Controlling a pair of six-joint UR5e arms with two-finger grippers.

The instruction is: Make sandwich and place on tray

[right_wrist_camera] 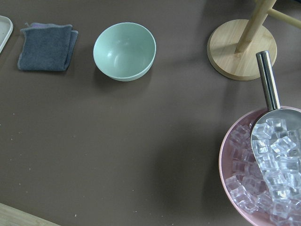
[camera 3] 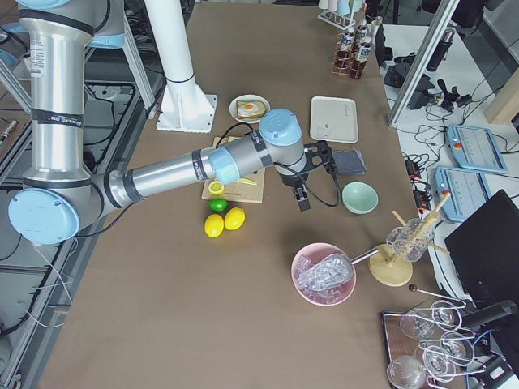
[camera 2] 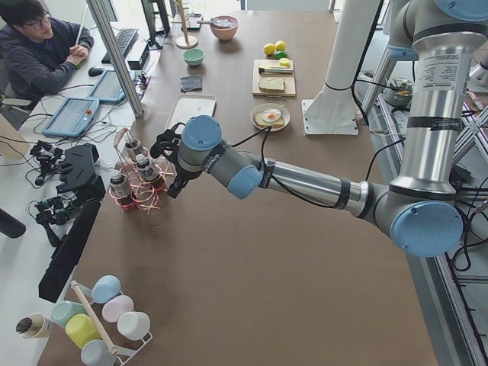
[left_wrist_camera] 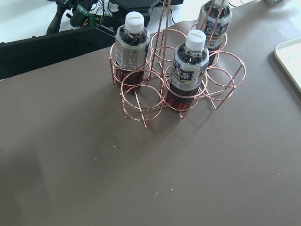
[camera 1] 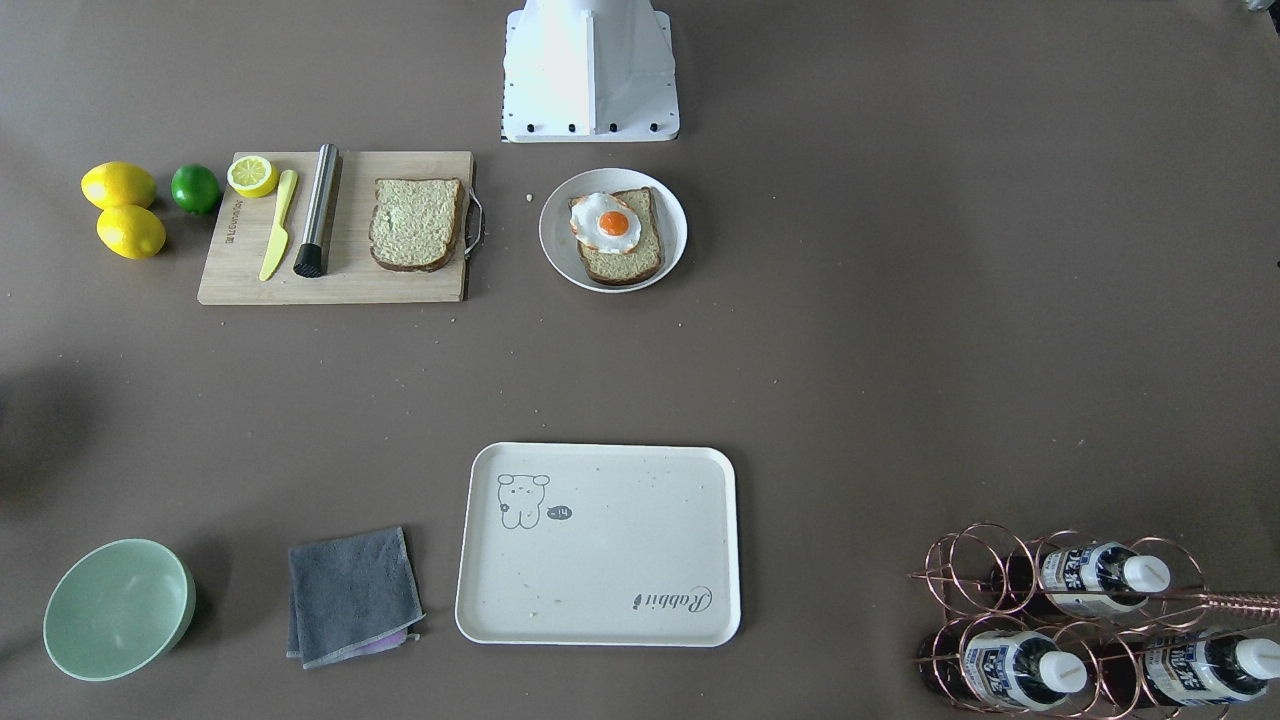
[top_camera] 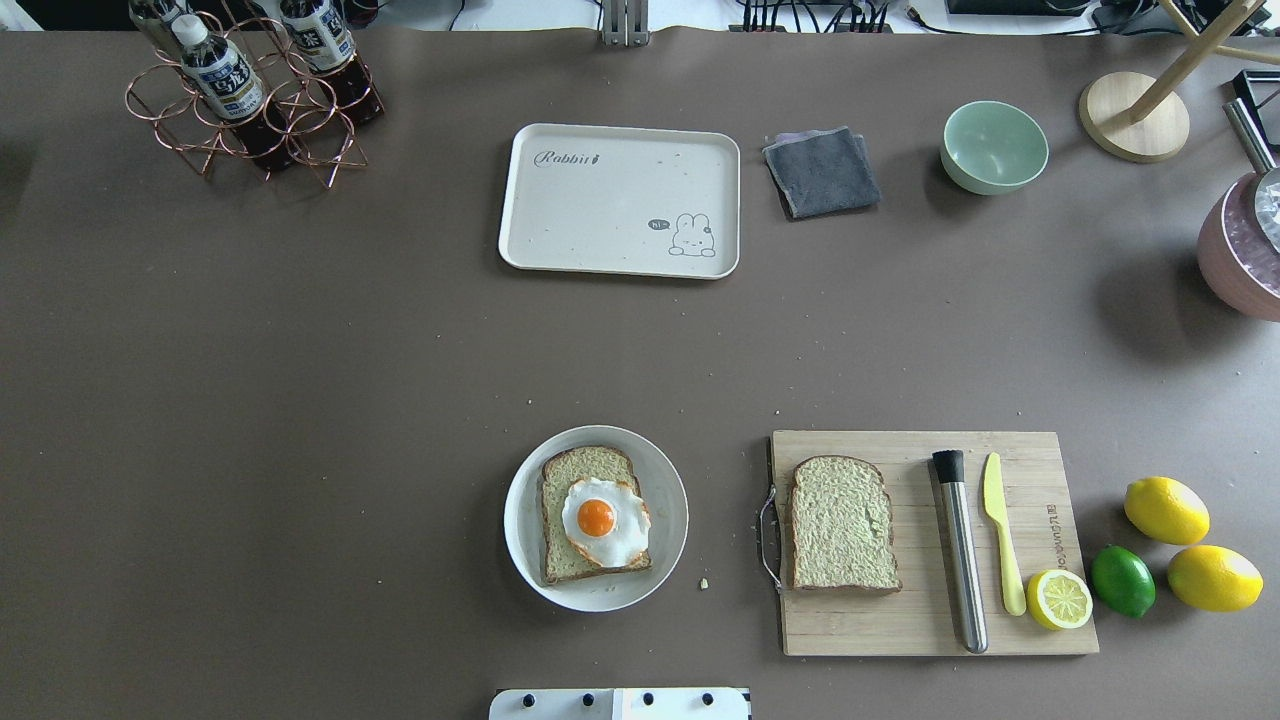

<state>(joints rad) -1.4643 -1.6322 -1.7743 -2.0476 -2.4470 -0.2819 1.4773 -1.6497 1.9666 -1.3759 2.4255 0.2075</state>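
The sandwich is not yet put together, judging by how the parts lie. One square slice of brown-crusted wholegrain bread rests on the round white plate near the robot's base. The white-and-orange fried egg sits on it, yolk up, its white lapping a little over the slice's edge. The second wholegrain slice lies flat and bare on the wooden cutting board, well apart from the plate.

The flat cream rectangular tray, printed with a small animal drawing and "Rabbit" script, lies across the table and carries only a few crumbs. What is left, then, is to cap the egg with the second slice and carry the stack to the tray.

The left gripper hangs above the table beside the copper wire bottle rack. The right gripper hangs near the pale green bowl. Both show only in the side views, and their fingers are spread.
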